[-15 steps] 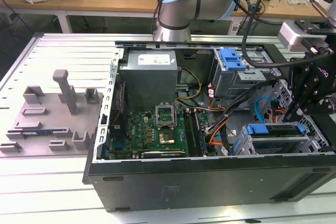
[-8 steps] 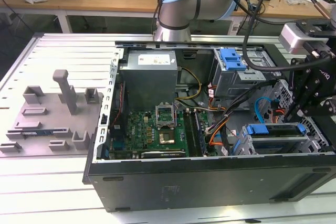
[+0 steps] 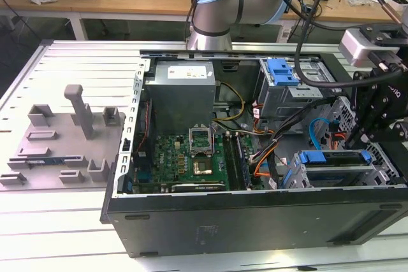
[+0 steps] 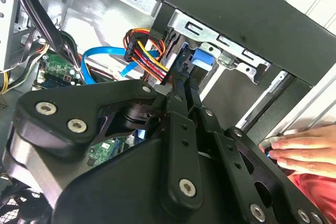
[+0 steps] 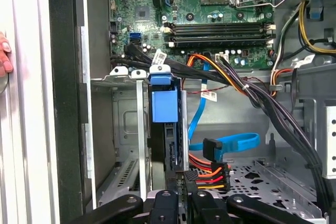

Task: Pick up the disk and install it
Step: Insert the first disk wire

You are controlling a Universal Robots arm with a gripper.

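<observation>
The disk (image 3: pixel 335 157), dark with a bright blue bracket, sits in the drive bay at the near corner of the open computer case on the exterior view's right. In the first wrist view I see the disk (image 5: pixel 164 103) edge-on between the bay's metal walls, blue bracket end showing. My gripper (image 3: pixel 363 146) hangs just above that bay. Its black fingers (image 5: pixel 169 195) stand close together in line with the disk's edge, and the gripper (image 4: pixel 185 85) reaches to the disk's blue bracket (image 4: pixel 202 59). It looks shut on the disk.
Orange, red and blue cables (image 5: pixel 220 150) lie beside the bay. A grey drive cage with a blue latch (image 3: pixel 282 71) and a power supply (image 3: pixel 182 90) stand at the back of the case. A person's hand (image 4: pixel 304 148) rests outside the case wall.
</observation>
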